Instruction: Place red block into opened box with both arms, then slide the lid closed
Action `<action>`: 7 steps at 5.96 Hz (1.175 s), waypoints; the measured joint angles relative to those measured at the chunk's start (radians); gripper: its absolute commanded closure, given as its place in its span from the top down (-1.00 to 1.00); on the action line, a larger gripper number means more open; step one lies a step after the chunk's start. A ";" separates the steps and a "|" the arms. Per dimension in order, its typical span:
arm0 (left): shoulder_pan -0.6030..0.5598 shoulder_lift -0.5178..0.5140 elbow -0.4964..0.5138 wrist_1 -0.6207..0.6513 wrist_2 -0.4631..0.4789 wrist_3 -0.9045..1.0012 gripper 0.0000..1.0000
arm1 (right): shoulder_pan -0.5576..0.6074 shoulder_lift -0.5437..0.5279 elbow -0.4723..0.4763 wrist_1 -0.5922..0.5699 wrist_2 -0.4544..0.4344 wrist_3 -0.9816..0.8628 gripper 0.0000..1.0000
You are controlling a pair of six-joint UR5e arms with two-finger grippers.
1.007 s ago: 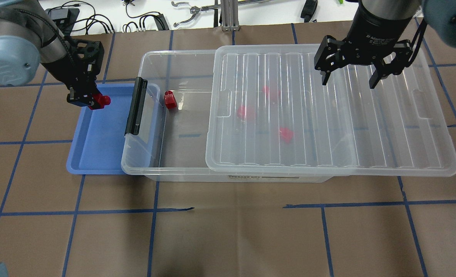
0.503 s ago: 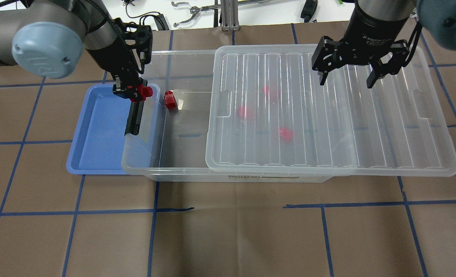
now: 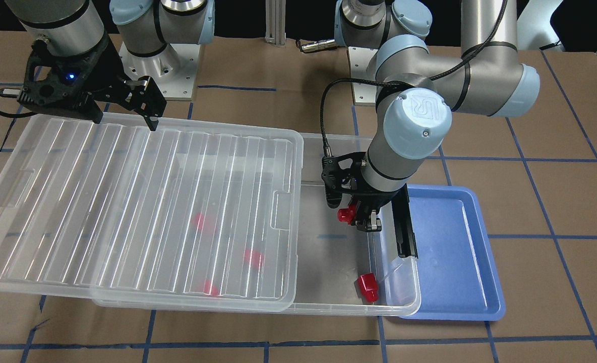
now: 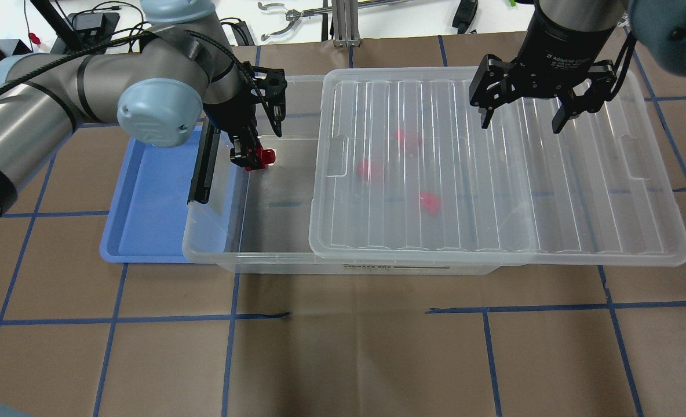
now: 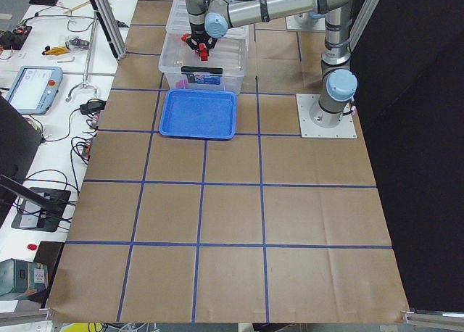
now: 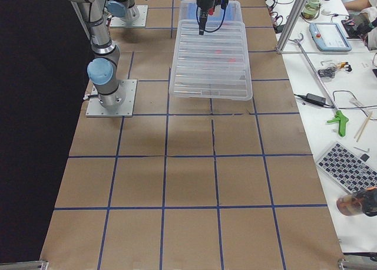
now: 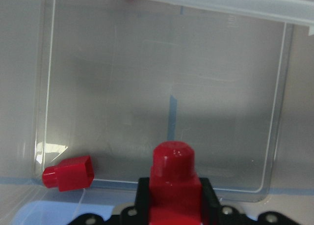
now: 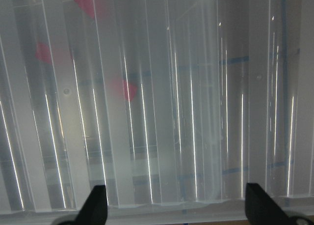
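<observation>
One glossy red block (image 4: 260, 156), clamped in the left gripper (image 4: 251, 157), could bounce from the clear plastic box (image 4: 204, 255); right gripper (image 4: 521, 124) gaped.

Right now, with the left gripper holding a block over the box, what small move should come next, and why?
Probably lower the left gripper into the box, still holding the red block. It is clamped above the uncovered end of the box, inside the latch-end wall, with bare floor below and a loose block off to one side. The right gripper hangs open over the lid.
</observation>
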 measured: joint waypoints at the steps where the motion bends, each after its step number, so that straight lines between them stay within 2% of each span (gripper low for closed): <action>1: -0.001 -0.030 -0.029 0.049 0.001 0.000 -0.98 | -0.001 0.000 0.000 -0.001 0.000 0.000 1.00; 4: 0.015 -0.062 -0.117 0.166 0.001 -0.003 -0.95 | -0.001 0.000 0.001 0.001 -0.001 0.001 1.00; 7: 0.015 -0.115 -0.133 0.220 0.000 -0.007 -0.89 | -0.002 -0.001 0.002 0.002 -0.005 0.000 1.00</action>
